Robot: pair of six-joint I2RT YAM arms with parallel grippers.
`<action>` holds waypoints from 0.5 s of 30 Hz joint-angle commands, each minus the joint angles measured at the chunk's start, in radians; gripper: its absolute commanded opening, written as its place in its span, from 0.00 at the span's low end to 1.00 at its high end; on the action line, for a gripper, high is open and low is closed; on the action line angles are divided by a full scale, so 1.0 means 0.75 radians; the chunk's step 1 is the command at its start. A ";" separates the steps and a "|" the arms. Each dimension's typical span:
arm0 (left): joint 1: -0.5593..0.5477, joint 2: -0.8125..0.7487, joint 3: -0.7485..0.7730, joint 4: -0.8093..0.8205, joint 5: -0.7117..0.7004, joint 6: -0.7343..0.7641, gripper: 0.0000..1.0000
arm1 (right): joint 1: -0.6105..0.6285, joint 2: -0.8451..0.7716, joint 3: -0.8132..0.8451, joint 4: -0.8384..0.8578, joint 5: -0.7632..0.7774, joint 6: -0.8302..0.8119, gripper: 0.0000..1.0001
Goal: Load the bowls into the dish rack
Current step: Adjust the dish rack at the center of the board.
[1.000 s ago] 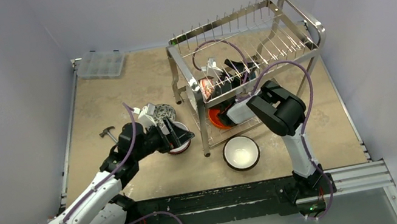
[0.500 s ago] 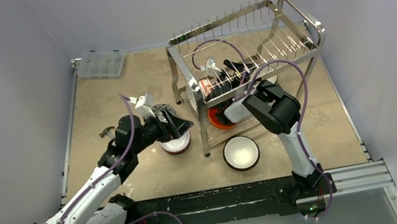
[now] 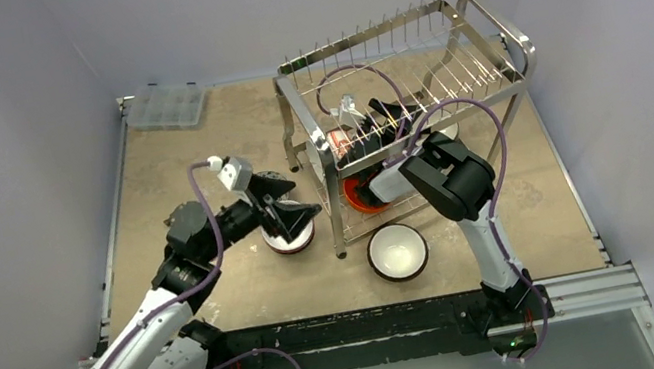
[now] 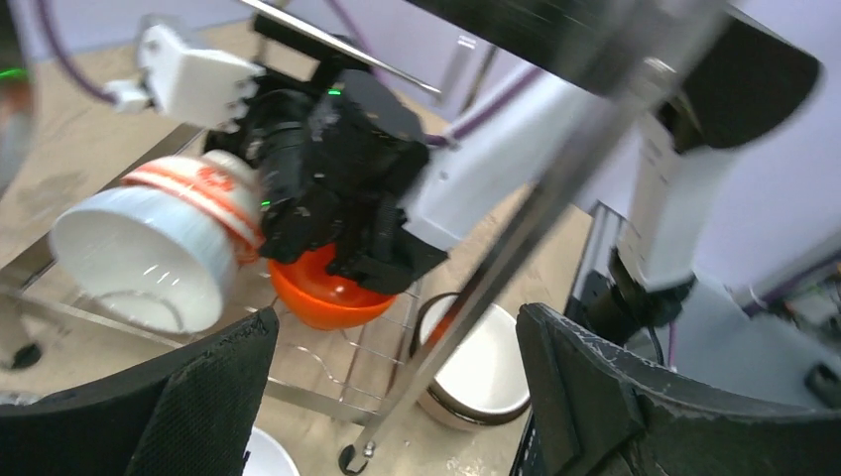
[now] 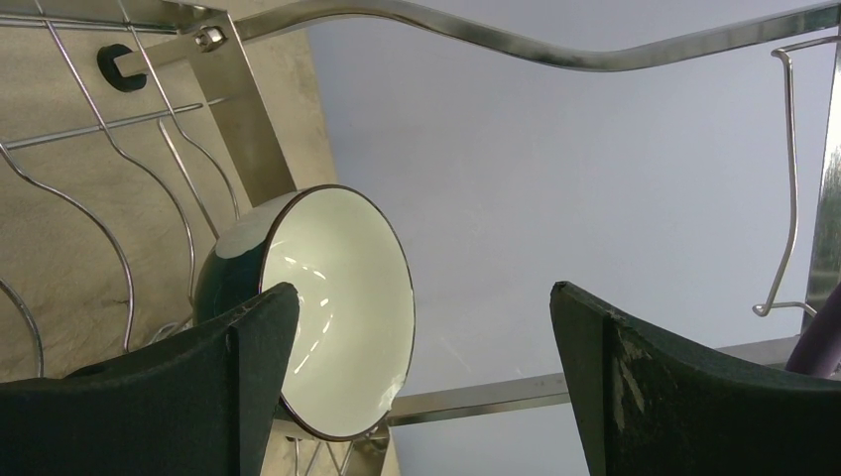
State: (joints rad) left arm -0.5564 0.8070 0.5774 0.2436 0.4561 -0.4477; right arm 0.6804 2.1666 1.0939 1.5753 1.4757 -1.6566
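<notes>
Pulls the left elbow back toward eight o'clock over the last second and lifts the wrist, tipping the left gripper (image 3: 292,213) level above the small white-inside bowl (image 3: 290,242) on the table (image 3: 196,157), just at nine o'clock of the dish rack's (image 3: 497,17) near leg. Holds those fingers apart, clamped on nothing; cannot tell from above whether they touch the rim. Leaves the right arm where it was, reaching into the rack's lower tier from six o'clock, with the right gripper (image 5: 421,293) spread wide and empty.

Shows, at nine o'clock of that gripper in its wrist view, a dark-outside bowl (image 5: 327,307) standing on edge among the wires. Shows too, through the left wrist camera, a red-and-white banded bowl (image 4: 159,248) lying on its side in the rack, with an orange bowl (image 4: 322,297) just below it. Leaves one more dark-rimmed bowl (image 3: 398,251) loose on the table at six o'clock of the rack.

Looks like mid-task: apparently three racked, two waiting, pick-up of the small bowl under way. Calls next for lowering the open jaws astride that rim, closing, then carrying toward three o'clock into a free slot without knocking the leg.
</notes>
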 commanded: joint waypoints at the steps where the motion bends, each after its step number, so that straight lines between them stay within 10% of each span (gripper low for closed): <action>1: 0.005 -0.034 -0.123 0.394 0.306 0.112 0.89 | 0.042 0.024 -0.014 0.629 0.033 0.003 0.99; 11: -0.317 0.205 0.003 0.448 -0.088 0.374 0.83 | 0.042 0.033 -0.008 0.630 0.041 0.008 0.99; 15: -0.337 0.297 0.064 0.471 -0.266 0.337 0.57 | 0.043 0.045 -0.012 0.630 0.041 0.025 0.99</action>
State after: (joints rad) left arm -0.8017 0.9882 0.5491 0.5163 0.4370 -0.2428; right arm 0.6804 2.1689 1.0939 1.5742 1.4784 -1.6424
